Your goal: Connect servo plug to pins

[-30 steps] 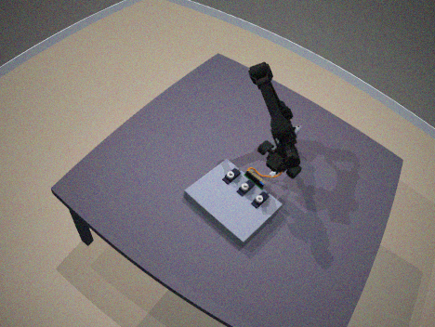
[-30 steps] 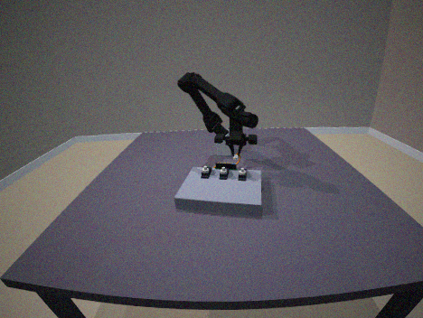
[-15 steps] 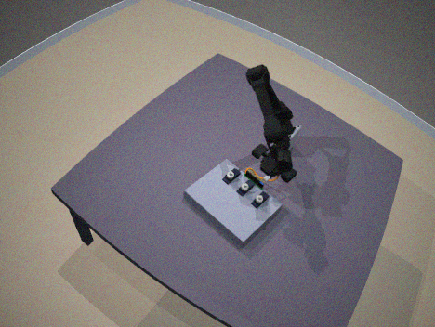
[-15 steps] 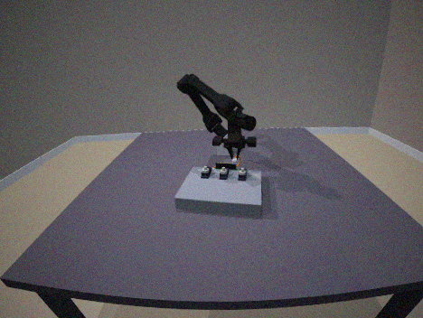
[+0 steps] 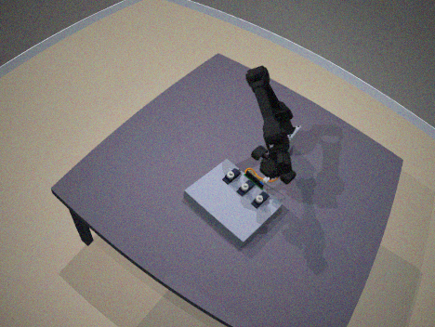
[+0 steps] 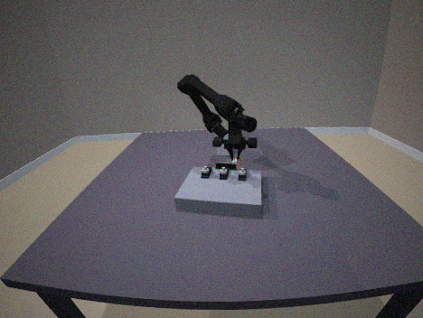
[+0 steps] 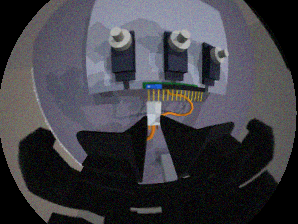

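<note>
A grey printed holder [image 5: 218, 206] [image 6: 217, 196] [image 7: 100, 43] carries three black servos [image 7: 176, 52] in a row. Along its edge runs a row of thin pins [image 7: 174, 92] on a green strip with a blue band [image 7: 153, 86]. My gripper [image 7: 154, 121] [image 5: 269, 178] [image 6: 234, 160] is shut on the small white plug [image 7: 154, 113]. The plug stands just short of the pins, in line with the blue band. Its orange lead [image 7: 181, 111] loops from the plug to the right and back to the holder. I cannot tell whether the plug touches the pins.
The holder stands near the middle of a dark purple table [image 5: 139, 153] [image 6: 136, 235]. The arm [image 5: 271, 111] [image 6: 212, 101] reaches down from the far side. Tan floor surrounds the table.
</note>
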Motion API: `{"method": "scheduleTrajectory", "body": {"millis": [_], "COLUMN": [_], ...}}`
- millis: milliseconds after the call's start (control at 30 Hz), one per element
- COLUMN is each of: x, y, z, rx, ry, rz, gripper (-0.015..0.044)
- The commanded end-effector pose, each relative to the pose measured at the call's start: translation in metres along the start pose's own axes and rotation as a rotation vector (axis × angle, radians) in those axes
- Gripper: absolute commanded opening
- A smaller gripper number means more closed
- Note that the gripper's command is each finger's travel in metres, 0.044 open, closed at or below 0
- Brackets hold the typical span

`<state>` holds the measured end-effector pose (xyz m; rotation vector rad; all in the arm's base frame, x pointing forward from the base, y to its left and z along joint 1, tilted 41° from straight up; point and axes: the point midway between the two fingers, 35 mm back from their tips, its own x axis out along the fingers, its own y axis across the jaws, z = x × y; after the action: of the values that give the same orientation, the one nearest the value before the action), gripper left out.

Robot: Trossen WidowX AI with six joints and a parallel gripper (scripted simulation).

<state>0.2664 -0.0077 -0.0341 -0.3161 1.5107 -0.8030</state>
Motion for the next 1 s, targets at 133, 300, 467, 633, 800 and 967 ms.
{"method": "scheduleTrajectory", "body": {"millis": [133, 300, 467, 633, 800, 967], "x": [-0.001, -0.001, -0.001, -0.001, -0.002, -0.002], "y": [0.0, -0.001, -0.001, -0.002, -0.002, -0.003], "z": [0.005, 0.008, 0.011, 0.015, 0.018, 0.021], "rx": [-0.002, -0.002, -0.002, -0.002, -0.002, -0.002], "ry": [-0.004, -0.004, -0.004, -0.005, -0.005, -0.005], "rz": [-0.002, -0.002, -0.002, -0.002, -0.002, -0.002], "gripper": [0.0, 0.0, 0.0, 0.0, 0.0, 0.0]}}
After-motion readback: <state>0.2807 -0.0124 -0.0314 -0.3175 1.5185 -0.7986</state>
